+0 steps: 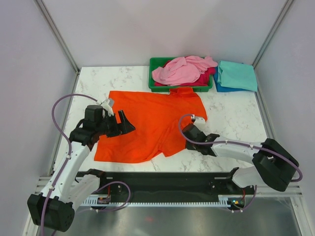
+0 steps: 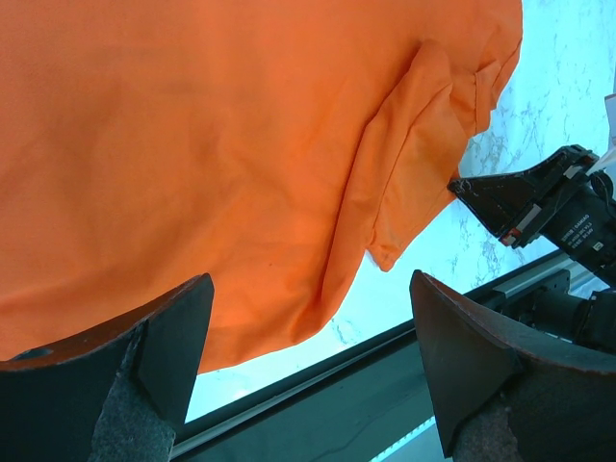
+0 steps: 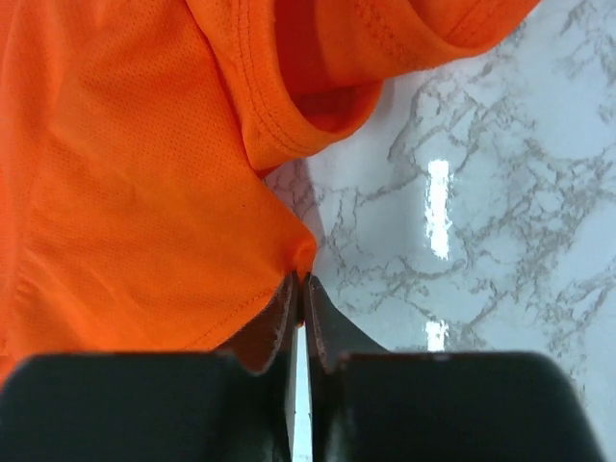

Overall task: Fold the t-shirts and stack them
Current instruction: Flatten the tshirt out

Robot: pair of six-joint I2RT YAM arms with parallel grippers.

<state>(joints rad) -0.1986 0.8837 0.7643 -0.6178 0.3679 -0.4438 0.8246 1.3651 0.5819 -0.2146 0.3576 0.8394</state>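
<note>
An orange shirt lies flat on the desk. The left end effector hangs over one side, and the right end effector touches the other. Far past them sits a green tray with a pink shirt.

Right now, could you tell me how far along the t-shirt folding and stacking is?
Done: a teal shirt lies folded on a blue shirt beside the green tray. In hand: the right end effector pinches the orange shirt at its edge; the left end effector hangs open over it. Left: a pink shirt and a magenta shirt lie crumpled in the tray.
</note>
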